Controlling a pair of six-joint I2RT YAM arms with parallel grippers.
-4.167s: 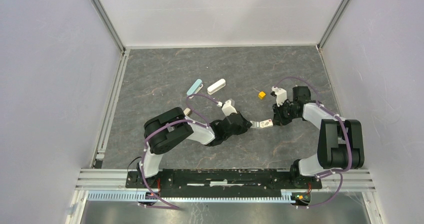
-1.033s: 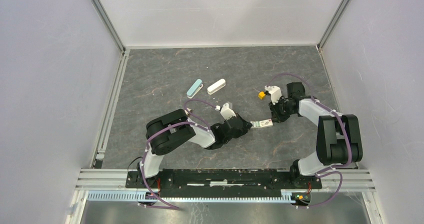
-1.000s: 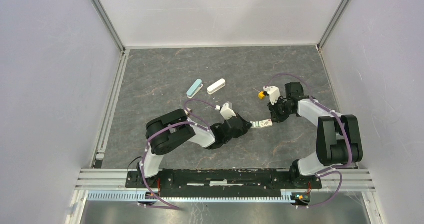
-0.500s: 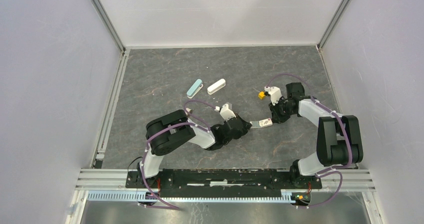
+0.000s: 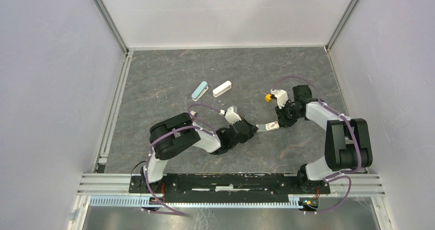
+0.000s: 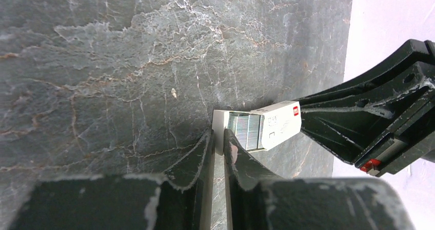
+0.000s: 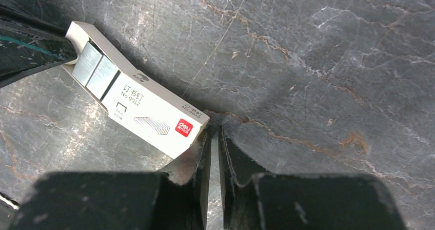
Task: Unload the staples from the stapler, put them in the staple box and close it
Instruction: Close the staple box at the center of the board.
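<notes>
Left wrist: staples [image 6: 246, 131] just beyond left gripper [image 6: 219, 137] tips
Bedded in open white box [image 6: 279, 123], lengthwise toward right gripper [image 7: 213, 135] (grip unclear, nearly closed); left fingers [image 6: 201, 153] narrow, pinching tray end

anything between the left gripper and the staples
Only the end wall of the box. The left gripper pinches that wall at the open end, and the staples lie uncovered just behind it.
</notes>
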